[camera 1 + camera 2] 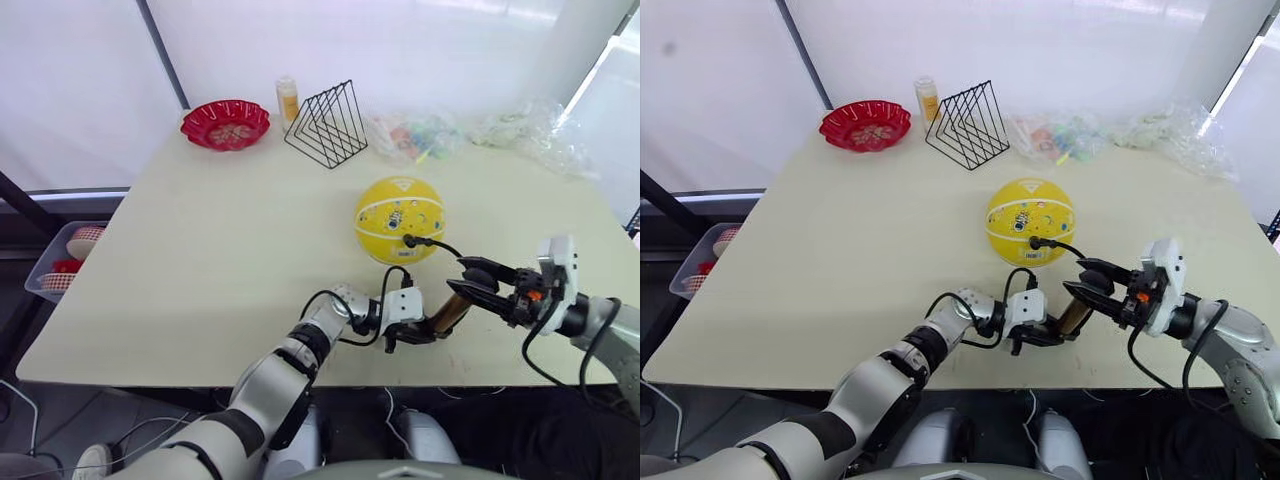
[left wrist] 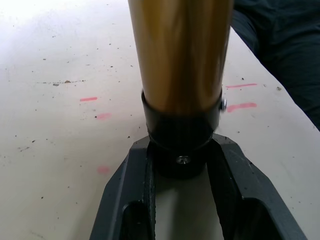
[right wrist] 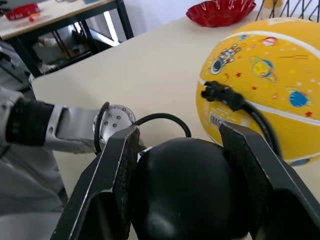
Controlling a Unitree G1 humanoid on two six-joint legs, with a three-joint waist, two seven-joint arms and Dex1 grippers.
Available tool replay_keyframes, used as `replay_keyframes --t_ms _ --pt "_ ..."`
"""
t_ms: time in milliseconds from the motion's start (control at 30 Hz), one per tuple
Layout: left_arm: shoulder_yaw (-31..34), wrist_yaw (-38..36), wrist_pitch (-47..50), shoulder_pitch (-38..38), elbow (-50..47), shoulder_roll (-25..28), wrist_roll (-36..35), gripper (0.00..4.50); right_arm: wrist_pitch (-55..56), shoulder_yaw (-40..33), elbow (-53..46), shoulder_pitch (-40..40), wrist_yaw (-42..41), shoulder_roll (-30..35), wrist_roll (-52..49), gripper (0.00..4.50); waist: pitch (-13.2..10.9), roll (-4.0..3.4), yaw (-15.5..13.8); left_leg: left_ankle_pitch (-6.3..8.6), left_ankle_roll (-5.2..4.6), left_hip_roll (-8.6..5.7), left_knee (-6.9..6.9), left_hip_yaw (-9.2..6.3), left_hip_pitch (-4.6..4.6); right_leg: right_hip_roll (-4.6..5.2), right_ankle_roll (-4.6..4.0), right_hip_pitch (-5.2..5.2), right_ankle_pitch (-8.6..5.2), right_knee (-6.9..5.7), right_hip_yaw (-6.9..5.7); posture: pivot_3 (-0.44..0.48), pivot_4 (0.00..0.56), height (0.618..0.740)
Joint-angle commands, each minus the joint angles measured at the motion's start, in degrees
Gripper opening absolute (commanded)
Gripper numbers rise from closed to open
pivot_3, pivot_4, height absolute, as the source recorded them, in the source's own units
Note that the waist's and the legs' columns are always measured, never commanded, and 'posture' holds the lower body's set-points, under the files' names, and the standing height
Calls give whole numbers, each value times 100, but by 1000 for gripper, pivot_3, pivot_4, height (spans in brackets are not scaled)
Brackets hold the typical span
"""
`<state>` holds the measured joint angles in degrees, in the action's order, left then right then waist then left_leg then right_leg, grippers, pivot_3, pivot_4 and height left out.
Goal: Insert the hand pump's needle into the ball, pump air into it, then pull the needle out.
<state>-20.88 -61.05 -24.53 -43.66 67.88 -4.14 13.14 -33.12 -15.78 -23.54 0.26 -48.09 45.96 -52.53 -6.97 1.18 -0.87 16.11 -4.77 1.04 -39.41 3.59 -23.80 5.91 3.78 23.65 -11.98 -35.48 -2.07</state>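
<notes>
A yellow ball (image 1: pixel 398 218) with cartoon prints rests on the table's right half. The hand pump (image 1: pixel 452 311) is held just in front of it, near the table's front edge. My left gripper (image 1: pixel 410 336) is shut on the black end cap (image 2: pixel 182 142) below the gold barrel (image 2: pixel 180 55). My right gripper (image 1: pixel 482 284) is shut on the pump's black handle (image 3: pixel 187 192). The thin black hose (image 1: pixel 442 246) runs up to a black fitting (image 3: pixel 220 94) pressed against the ball's front. The needle itself is hidden inside the ball.
Along the table's far edge stand a red bowl (image 1: pixel 226 124), a small bottle (image 1: pixel 288 98), a black wire rack (image 1: pixel 326 124) and clear plastic bags (image 1: pixel 520 130). A basket (image 1: pixel 68 260) sits on the floor beyond the left edge. The cream table (image 1: pixel 200 260) lies bare on its left half.
</notes>
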Motion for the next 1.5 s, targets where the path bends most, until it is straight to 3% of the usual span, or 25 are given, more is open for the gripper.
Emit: replay_keyframes --t_ms 33,200,400,533,700,900,1033,1333,1500 --pt "-264 -71 211 272 396 213 351 989 -295 -1260 -386 -534 264 447 -1041 2049 -12 -11 -2 0 0 -1 1 0 -2 0 0 1 0 0 -1 0 150 737" --pt "-261 -104 207 290 379 239 349 988 -850 -2128 -285 -997 558 1044 -2023 2049 -35 -20 -3 0 -1 -5 3 -2 -8 0 1 0 0 6 -8 0 150 737" --pt "-257 -127 205 289 357 260 343 988 -1183 -2344 -163 -1331 875 1311 -2487 2049 -40 -16 -2 0 -1 -6 3 -3 -8 0 1 0 0 6 -9 0 150 737" --pt "-265 -134 211 277 358 262 334 988 -1142 -1693 -403 -675 658 962 -1824 2049 -38 -9 -3 0 -1 -6 2 -2 -9 -1 1 0 0 7 -8 0 150 737" --pt "-263 -116 214 267 356 261 325 988 -326 -521 -268 191 175 476 -251 2049 17 67 24 0 -1 1 5 -11 8 -13 1 -12 -1 6 -15 0 150 737" --pt "-254 -84 202 264 369 286 348 988 372 733 -13 424 -43 10 913 2049 54 99 33 -1 1 12 3 -17 20 -22 -2 -19 -1 3 -15 0 150 737" --pt "-248 -85 197 271 363 307 345 988 607 940 61 447 -18 -269 1141 2049 57 95 26 -2 3 14 4 -19 18 -23 -6 -17 -3 3 -17 0 150 737" --pt "-269 -119 196 268 355 331 362 988 317 -154 -247 -66 -43 -47 322 2049 13 32 17 -3 6 13 4 -17 6 -14 -7 -5 -2 4 -14 0 150 737" --pt "-271 -124 212 219 365 289 363 988 -545 -1549 -307 -1152 488 785 -1395 2049 -63 -35 6 -4 4 -4 0 -4 -3 0 -3 2 0 -2 -5 0 150 737"
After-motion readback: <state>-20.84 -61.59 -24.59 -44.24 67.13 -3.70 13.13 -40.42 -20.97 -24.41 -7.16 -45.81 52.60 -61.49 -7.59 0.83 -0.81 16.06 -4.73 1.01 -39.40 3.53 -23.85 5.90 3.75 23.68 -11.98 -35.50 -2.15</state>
